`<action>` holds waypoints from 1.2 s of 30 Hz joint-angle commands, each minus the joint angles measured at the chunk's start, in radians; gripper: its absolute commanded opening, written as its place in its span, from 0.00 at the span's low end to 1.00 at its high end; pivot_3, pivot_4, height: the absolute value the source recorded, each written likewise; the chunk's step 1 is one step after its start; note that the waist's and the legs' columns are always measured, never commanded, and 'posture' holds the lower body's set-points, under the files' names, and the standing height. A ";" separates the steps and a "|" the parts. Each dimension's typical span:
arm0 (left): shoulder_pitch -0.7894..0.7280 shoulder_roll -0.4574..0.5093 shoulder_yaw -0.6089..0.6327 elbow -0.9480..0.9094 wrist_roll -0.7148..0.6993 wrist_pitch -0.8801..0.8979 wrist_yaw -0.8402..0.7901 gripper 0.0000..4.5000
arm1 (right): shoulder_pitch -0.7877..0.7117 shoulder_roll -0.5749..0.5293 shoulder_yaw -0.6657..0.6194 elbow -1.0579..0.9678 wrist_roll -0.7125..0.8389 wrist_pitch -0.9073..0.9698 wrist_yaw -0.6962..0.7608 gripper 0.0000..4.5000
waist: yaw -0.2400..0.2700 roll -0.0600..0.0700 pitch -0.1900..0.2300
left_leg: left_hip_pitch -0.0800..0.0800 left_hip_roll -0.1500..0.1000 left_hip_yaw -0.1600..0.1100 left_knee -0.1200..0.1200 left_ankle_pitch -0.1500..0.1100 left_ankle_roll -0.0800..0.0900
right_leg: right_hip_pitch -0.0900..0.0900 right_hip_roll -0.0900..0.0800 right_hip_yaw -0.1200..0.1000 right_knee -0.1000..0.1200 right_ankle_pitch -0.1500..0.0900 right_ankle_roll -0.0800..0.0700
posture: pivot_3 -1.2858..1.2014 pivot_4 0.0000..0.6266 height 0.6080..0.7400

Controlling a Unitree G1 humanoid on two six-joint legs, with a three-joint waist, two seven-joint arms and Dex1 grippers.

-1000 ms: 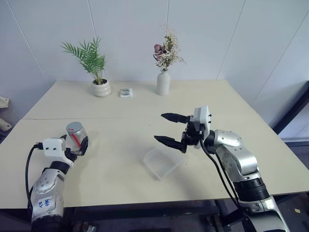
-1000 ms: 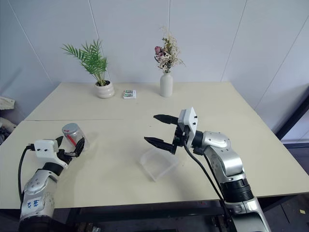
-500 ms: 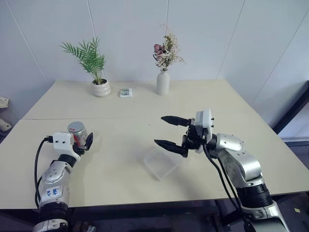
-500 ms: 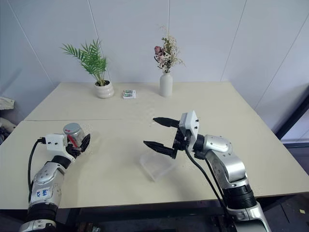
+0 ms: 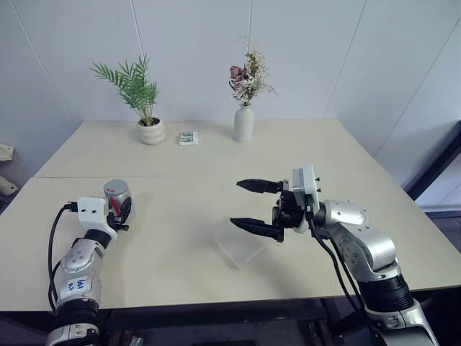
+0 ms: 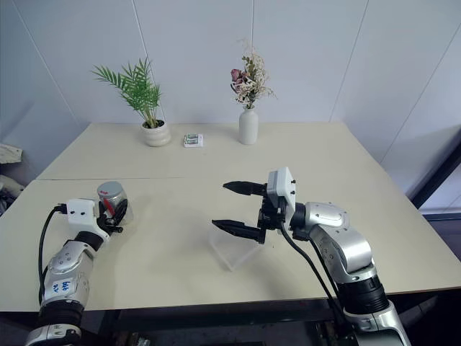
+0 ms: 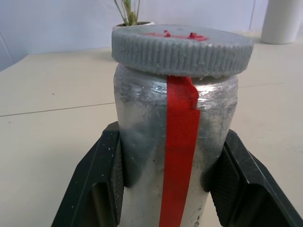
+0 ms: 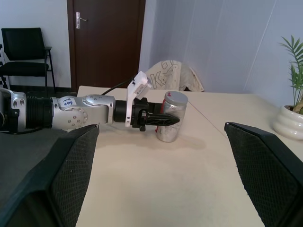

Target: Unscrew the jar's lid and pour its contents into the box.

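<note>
The jar (image 5: 117, 198), silver with a red strip down its side, stands upright at the table's front left. The grey lid (image 7: 182, 47) is on top of it. My left gripper (image 5: 119, 210) is shut on the jar's body, one black finger (image 7: 102, 184) on each side. The contents are hidden behind the jar's silver wall. My right gripper (image 5: 236, 203) hangs open in mid-air, pointing left toward the jar, just above the far edge of the clear box (image 5: 241, 246). From the right wrist I see the jar (image 8: 170, 124) held in the left gripper (image 8: 163, 120).
A potted plant (image 5: 151, 132), a small patterned packet (image 5: 188, 138) and a white vase of flowers (image 5: 243, 122) line the table's far side. A seam crosses the table (image 5: 187, 176). A chair (image 8: 23, 52) and a door stand beyond the table's left end.
My left gripper has shut on the jar, which was tilted between open fingers and now stands upright. My right gripper, still open, has drawn back slightly over the box.
</note>
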 commanded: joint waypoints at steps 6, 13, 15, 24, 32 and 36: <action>0.020 0.061 -0.114 -0.383 -0.235 0.207 -0.391 0.43 | 0.003 -0.016 -0.044 -0.119 0.042 0.130 -0.145 1.00 | -0.003 0.000 0.000 | 0.000 0.000 0.000 0.000 0.000 0.000 | 0.000 0.000 0.000 0.000 0.000 0.000 | 0.52 0.24 1.00; 0.002 0.131 -0.238 -0.509 -0.292 0.395 -0.603 0.43 | -0.052 0.058 -0.004 -0.218 0.073 0.365 -0.372 1.00 | -0.006 0.000 0.000 | 0.001 0.002 0.001 -0.002 0.000 0.000 | -0.001 0.000 0.001 0.000 -0.002 -0.003 | 0.52 0.24 1.00; -0.012 0.128 -0.254 -0.506 -0.280 0.408 -0.617 0.43 | -0.060 0.068 -0.001 -0.223 0.069 0.390 -0.400 1.00 | -0.003 0.000 0.000 | 0.001 0.002 0.001 -0.002 0.000 0.000 | -0.001 0.000 0.001 0.000 -0.002 -0.003 | 0.52 0.24 1.00; -0.086 0.073 -0.330 -0.431 -0.221 0.405 -0.656 0.43 | -0.091 0.108 0.068 -0.250 0.008 0.479 -0.529 1.00 | -0.003 0.000 0.000 | -0.002 0.001 0.001 -0.002 -0.001 0.001 | -0.002 0.000 0.001 -0.003 -0.002 -0.003 | 0.52 0.24 1.00; -0.112 0.038 -0.340 -0.397 -0.202 0.404 -0.666 0.43 | -0.107 0.143 0.088 -0.260 0.003 0.512 -0.573 1.00 | -0.003 0.000 0.000 | -0.010 0.001 0.002 0.000 0.000 0.000 | -0.014 0.002 0.003 0.003 -0.001 -0.002 | 0.52 0.24 1.00; -0.113 0.027 -0.338 -0.396 -0.199 0.402 -0.669 0.43 | -0.109 0.154 0.089 -0.257 0.001 0.522 -0.580 1.00 | -0.002 0.000 0.000 | -0.015 0.001 0.002 0.002 0.000 0.001 | -0.017 0.002 0.003 0.003 0.000 0.000 | 0.52 0.24 1.00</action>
